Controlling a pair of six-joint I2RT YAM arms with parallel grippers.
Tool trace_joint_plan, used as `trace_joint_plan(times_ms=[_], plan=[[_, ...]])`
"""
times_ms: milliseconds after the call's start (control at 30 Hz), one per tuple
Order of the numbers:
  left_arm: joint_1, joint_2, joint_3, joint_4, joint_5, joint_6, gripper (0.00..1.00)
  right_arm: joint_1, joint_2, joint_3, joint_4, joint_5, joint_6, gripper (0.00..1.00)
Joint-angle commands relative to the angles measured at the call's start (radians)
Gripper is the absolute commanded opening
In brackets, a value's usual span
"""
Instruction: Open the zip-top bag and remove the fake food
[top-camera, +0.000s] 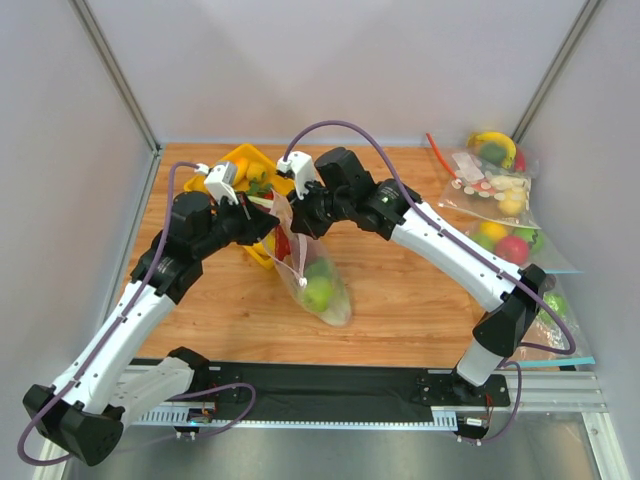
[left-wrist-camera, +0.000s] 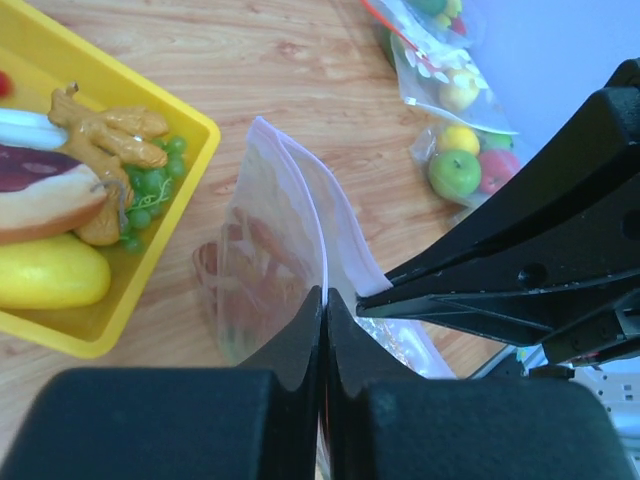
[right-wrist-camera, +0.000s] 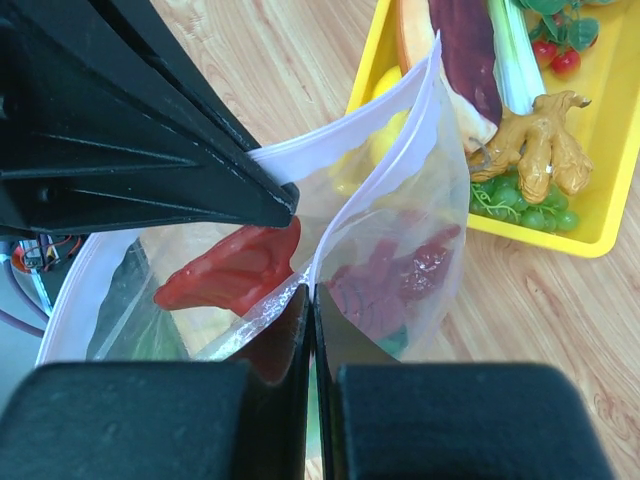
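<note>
The zip-top bag (top-camera: 312, 285) hangs upright over the table, held by its top between both grippers. My left gripper (top-camera: 272, 216) is shut on one lip of the pale zip strip (left-wrist-camera: 322, 296). My right gripper (top-camera: 293, 214) is shut on the other lip (right-wrist-camera: 312, 288). The two lips stand apart, so the mouth gapes. The red lobster (right-wrist-camera: 235, 268) shows inside the bag, with dark green beside it. The small round green fruit (top-camera: 318, 293) lies at the bag's bottom. The lettuce head is not clearly seen.
A yellow tray (top-camera: 232, 160) with a toy hot dog (left-wrist-camera: 45, 195), grapes and yellow fruit stands just behind the bag. Other clear bags of toy fruit (top-camera: 495, 185) lie along the right wall. Grey walls close in on both sides and at the back.
</note>
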Motion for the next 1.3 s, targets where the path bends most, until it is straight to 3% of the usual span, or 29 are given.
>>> trace_joint_plan(times_ms=[0,33,100,133,167,267,667,833,933,967,1067,1267], plan=[[-0.003,-0.011,0.003,0.034,0.062,-0.013,0.0,-0.004,-0.039,0.019,0.016,0.018,0.019,0.01],[-0.005,-0.011,0.004,0.037,0.062,-0.013,0.0,-0.004,-0.044,0.024,0.012,0.015,0.022,0.03],[-0.003,-0.019,0.006,0.046,0.066,-0.016,0.0,-0.003,-0.048,0.05,-0.001,0.01,0.034,0.16],[-0.005,-0.022,0.009,0.051,0.065,-0.017,0.0,-0.003,-0.051,0.059,-0.005,0.009,0.034,0.24],[-0.003,-0.024,0.01,0.054,0.069,-0.022,0.0,-0.003,-0.056,0.074,-0.013,0.007,0.072,0.39],[-0.005,-0.024,0.015,0.074,0.072,-0.029,0.0,-0.001,-0.067,0.091,-0.016,0.007,0.1,0.57],[-0.005,-0.027,0.024,0.111,0.086,-0.028,0.0,0.026,-0.002,0.14,-0.12,0.082,0.155,0.66],[-0.005,-0.03,0.02,0.115,0.086,-0.025,0.0,0.032,0.008,0.105,-0.139,0.041,0.152,0.62],[-0.005,-0.025,0.017,0.118,0.086,-0.023,0.0,0.032,0.017,0.087,-0.134,0.004,0.154,0.4],[-0.005,-0.024,0.017,0.115,0.083,-0.017,0.0,0.032,0.021,0.085,-0.136,0.007,0.151,0.21],[-0.005,-0.024,0.018,0.108,0.071,0.001,0.0,0.031,0.021,0.082,-0.134,0.015,0.143,0.0],[-0.005,0.012,0.041,0.088,0.034,0.059,0.0,-0.02,0.004,0.064,-0.127,0.081,0.123,0.0]])
